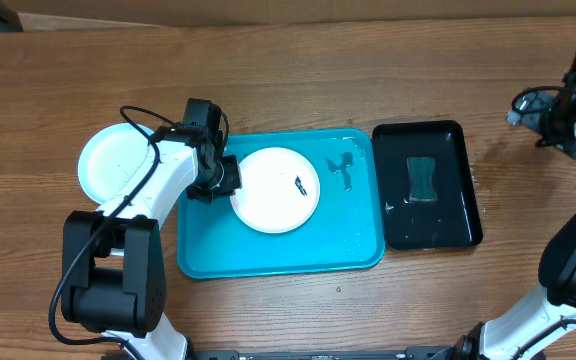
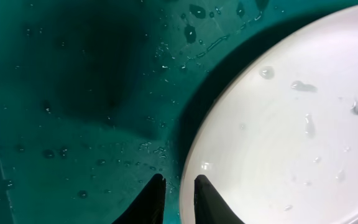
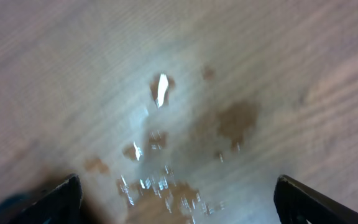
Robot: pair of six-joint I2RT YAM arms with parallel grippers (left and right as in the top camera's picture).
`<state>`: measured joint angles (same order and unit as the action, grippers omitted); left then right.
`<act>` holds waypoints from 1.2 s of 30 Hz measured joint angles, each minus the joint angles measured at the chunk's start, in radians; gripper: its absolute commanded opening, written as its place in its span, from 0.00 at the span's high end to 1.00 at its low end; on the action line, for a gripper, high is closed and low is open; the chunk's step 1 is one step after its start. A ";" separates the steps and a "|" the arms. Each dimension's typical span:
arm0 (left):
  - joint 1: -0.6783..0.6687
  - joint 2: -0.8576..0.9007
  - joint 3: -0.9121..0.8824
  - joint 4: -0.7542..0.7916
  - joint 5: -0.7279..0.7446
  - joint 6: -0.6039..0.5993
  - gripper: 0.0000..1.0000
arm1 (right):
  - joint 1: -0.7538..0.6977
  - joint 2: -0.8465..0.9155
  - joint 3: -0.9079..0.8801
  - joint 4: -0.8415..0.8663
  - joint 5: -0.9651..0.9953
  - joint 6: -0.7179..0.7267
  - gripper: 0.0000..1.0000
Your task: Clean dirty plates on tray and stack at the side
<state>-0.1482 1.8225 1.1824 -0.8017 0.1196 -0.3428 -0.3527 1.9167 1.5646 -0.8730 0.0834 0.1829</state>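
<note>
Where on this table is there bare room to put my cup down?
Bare wood runs along the far edge behind the turquoise tray and black tray, and in front of both. Crowded: the left gripper at the white plate, the other plate left of it. Right of the black tray the wood is wet.

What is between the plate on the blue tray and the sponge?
Overhead: from plate to sponge, wet tray floor, then the rim of the black tray.
</note>
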 measured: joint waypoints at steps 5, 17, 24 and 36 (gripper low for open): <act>0.000 0.000 0.000 0.009 0.019 0.002 0.75 | 0.000 0.000 0.000 0.023 -0.119 0.000 0.00; 0.000 0.003 -0.035 0.045 0.027 0.002 0.78 | 0.000 0.000 -0.001 -0.233 -0.541 -0.047 0.15; 0.000 0.005 -0.037 0.064 0.027 0.002 0.78 | 0.056 0.000 -0.002 -0.394 -0.545 -0.111 0.35; 0.000 0.005 -0.037 0.066 0.027 0.002 0.76 | 0.455 0.000 -0.001 -0.438 -0.093 -0.065 0.37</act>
<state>-0.1482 1.8278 1.1450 -0.7361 0.1463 -0.3412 0.1028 1.9167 1.5635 -1.3106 -0.0101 0.1181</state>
